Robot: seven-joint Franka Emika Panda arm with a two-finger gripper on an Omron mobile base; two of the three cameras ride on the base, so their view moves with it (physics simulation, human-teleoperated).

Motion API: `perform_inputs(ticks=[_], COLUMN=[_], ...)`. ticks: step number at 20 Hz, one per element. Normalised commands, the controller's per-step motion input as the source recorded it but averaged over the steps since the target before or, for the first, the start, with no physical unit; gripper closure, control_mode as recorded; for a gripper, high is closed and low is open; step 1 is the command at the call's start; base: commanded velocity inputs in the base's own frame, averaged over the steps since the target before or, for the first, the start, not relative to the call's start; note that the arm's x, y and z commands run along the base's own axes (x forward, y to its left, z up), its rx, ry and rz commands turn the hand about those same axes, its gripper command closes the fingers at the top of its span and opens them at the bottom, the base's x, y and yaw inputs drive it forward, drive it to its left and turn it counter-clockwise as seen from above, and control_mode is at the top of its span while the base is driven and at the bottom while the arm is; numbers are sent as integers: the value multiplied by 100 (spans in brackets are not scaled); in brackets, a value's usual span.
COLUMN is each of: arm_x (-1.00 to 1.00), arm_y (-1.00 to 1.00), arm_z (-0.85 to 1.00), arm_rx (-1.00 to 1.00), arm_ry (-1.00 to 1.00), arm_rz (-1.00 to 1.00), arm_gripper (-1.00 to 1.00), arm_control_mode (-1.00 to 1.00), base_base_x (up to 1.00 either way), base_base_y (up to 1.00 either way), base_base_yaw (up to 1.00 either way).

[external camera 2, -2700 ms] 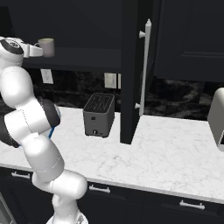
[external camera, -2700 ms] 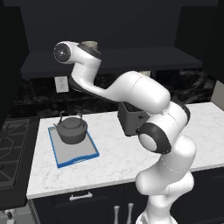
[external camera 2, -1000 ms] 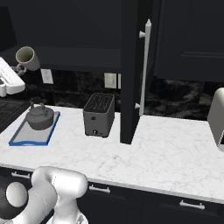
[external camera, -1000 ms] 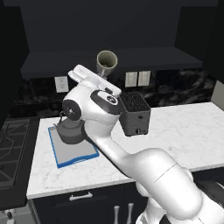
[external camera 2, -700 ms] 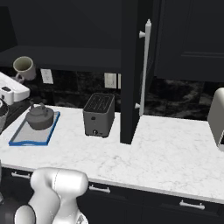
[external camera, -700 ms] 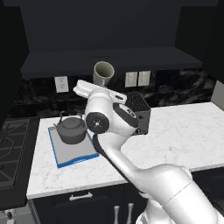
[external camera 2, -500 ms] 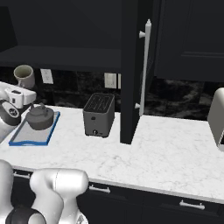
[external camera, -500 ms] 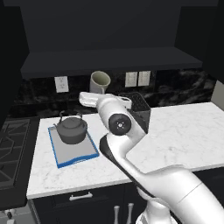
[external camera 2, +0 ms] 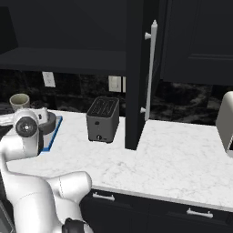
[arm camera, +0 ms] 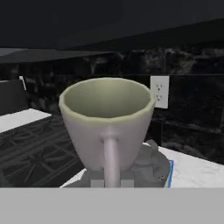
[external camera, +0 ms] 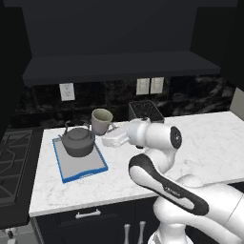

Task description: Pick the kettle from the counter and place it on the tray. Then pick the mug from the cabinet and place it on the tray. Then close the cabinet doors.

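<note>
Currently held: one mug (external camera: pixel 101 121), beige-grey outside, pale green inside, nothing in it, upright. The jaws (external camera: pixel 112 136) are pressed nearly together on its loop handle, which in the hand view runs straight down from the rim toward them; the mug (arm camera: pixel 107 124) sits directly ahead of the jaws, mouth up.

Tray (external camera: pixel 84 168): flat, grey floor, bright blue rim, lying on the surface (external camera: pixel 200 143) below and ahead of the jaws. Contents: one dark grey kettle (external camera: pixel 78 141) with domed lid and thin arched handle, standing on the tray's far half. The mug hangs just beside the kettle, off the tray's far right corner and above the surface. The tray's near half is bare grey floor.

Toaster (external camera 2: pixel 103 119): boxy, dark, two slots on top, behind the jaws against the back wall.

Cabinet door (external camera 2: pixel 137 73): dark navy, standing open edge-on with a long silver bar handle (external camera 2: pixel 150 68), well to the far side of the toaster from the jaws. A dark shelf (external camera: pixel 119 64) spans the wall above the jaws.

Writing: none readable on any item.

Open room: wide bare marble between the toaster and the surface's front edge; a stovetop (external camera: pixel 14 164) borders the surface's end past the tray.
</note>
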Motion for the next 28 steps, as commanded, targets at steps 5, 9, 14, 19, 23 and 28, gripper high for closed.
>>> perform_inputs(ticks=[5,9,14,19,23,28], arm_x=[22,28,0,28,31,15], arm_y=[0,0,9,31,38,16], arm_z=[-63,-52,-24,-6,-12,-17], arm_rx=[-12,-3,0,-8,-18,-9], arm_ry=[22,3,-2,11,21,2], arm_rz=[47,32,14,0,0,0], arm_gripper=[100,100,100,100,100,100], arm_control_mode=[-100,-100,-100,-100,-100,-100], base_base_x=[0,0,0,0,0,0], base_base_y=[0,0,0,0,0,0], base_base_yaw=[0,0,0,0,0,0])
